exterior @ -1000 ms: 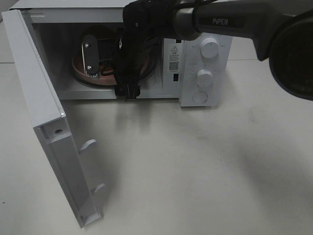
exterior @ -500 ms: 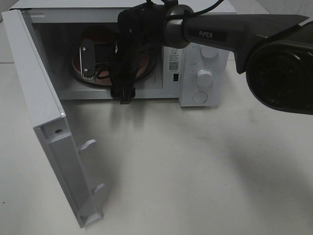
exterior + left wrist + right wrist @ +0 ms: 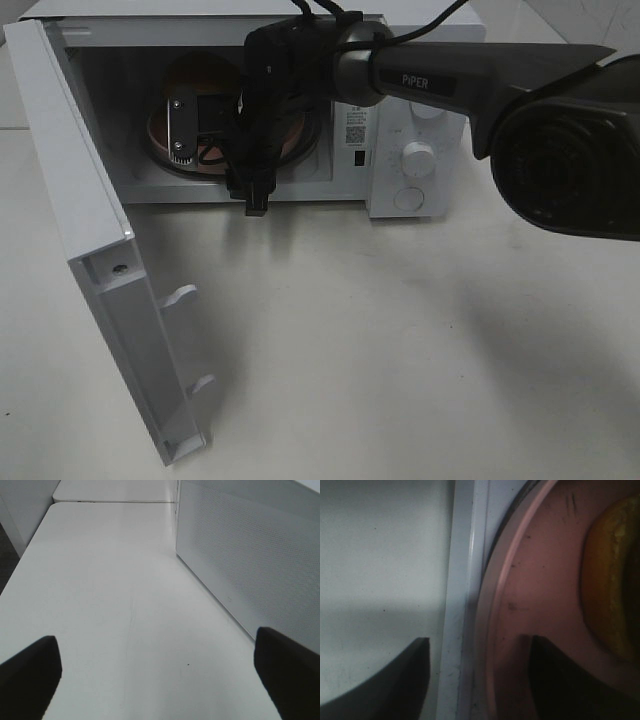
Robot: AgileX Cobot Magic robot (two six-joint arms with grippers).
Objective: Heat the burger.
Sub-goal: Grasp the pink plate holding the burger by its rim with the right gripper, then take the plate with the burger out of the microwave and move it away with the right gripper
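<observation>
So, from the left: the door [image 3: 100, 250] hangs wide open, and my left gripper [image 3: 155, 665] idles over bare table beside it, jaws fully spread, holding nothing. Inside the microwave [image 3: 410, 120] the plate [image 3: 530, 580] sits with the burger [image 3: 612, 580] on it. My right gripper [image 3: 475, 670] hangs at the cavity's mouth, jaws parted across the plate's rim, gripping nothing I can see. Loading looks not quite done, I judge; left to do are gripping the rim and shifting the plate right, clearing my arm, shutting the door and turning the dial [image 3: 418, 157].
</observation>
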